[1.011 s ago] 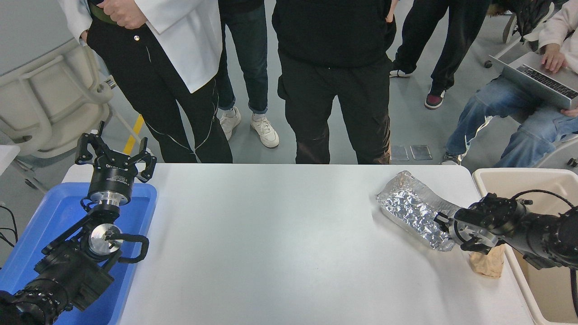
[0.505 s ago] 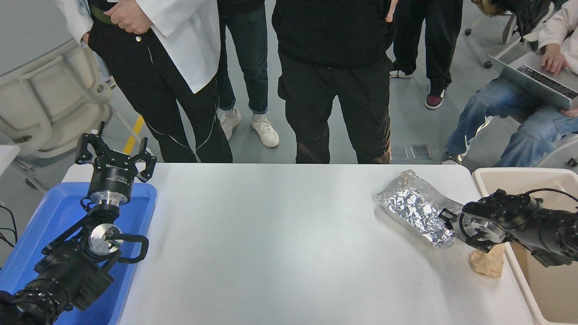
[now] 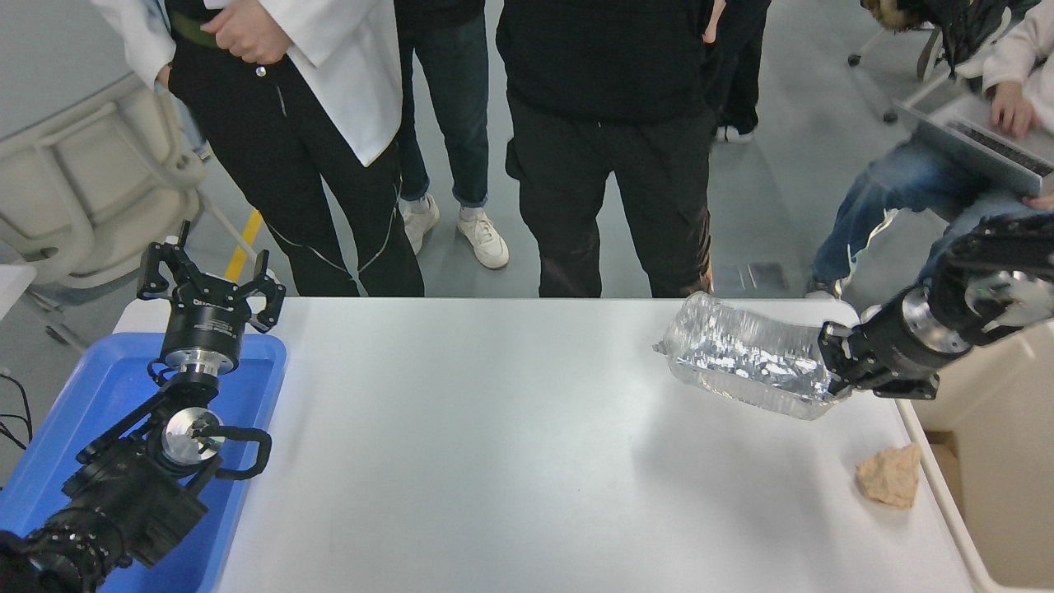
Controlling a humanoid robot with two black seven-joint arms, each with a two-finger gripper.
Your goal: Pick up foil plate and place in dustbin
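Note:
The foil plate (image 3: 745, 358), a crinkled silver tray, hangs tilted above the table's right part, casting a shadow below it. My right gripper (image 3: 833, 366) is shut on the plate's right end and holds it up. The beige dustbin (image 3: 1000, 486) stands past the table's right edge, partly behind my right arm. My left gripper (image 3: 210, 284) is open and parked over the blue tray at the lower left.
A tan crumpled paper wad (image 3: 891, 476) lies near the table's right edge. A flat blue tray (image 3: 66, 428) sits at the left. Several people stand at the far side; one sits with a laptop (image 3: 984, 148) at the upper right.
My right gripper has lifted the foil plate off the table and raised it, swinging upward and right. The paper wad, partly hidden under the arm before, now shows fully.

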